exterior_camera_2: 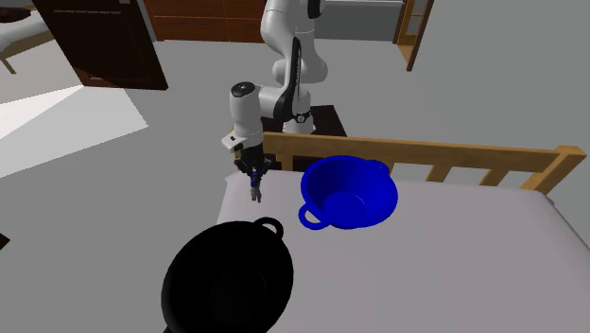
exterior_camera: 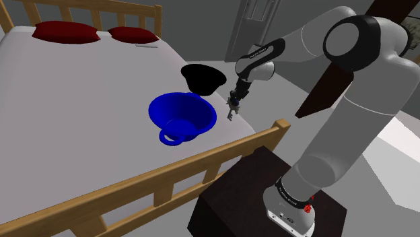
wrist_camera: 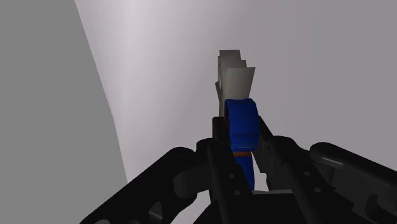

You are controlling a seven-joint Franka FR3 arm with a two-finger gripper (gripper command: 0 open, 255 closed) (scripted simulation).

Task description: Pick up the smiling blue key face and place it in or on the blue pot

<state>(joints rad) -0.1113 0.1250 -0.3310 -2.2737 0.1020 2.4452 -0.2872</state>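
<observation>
My black gripper [exterior_camera: 233,106] is shut on the blue key face [wrist_camera: 242,130], whose grey key blade [wrist_camera: 233,79] sticks out past the fingertips. The key [exterior_camera: 231,114] hangs a little above the bed's edge, to the shoulder view's right of the blue pot [exterior_camera: 182,114]. The pot is a wide blue bowl with side handles, standing upright and empty on the bed. From the second exterior view the gripper [exterior_camera_2: 254,178] and the key [exterior_camera_2: 255,192] are left of the blue pot [exterior_camera_2: 348,192], apart from it.
A black pot [exterior_camera: 202,78] stands on the grey bed [exterior_camera: 81,108] just behind the gripper; it is close in the second exterior view [exterior_camera_2: 229,276]. A wooden footboard rail [exterior_camera: 168,178] lines the bed's near edge. Two red pillows [exterior_camera: 66,30] lie far back.
</observation>
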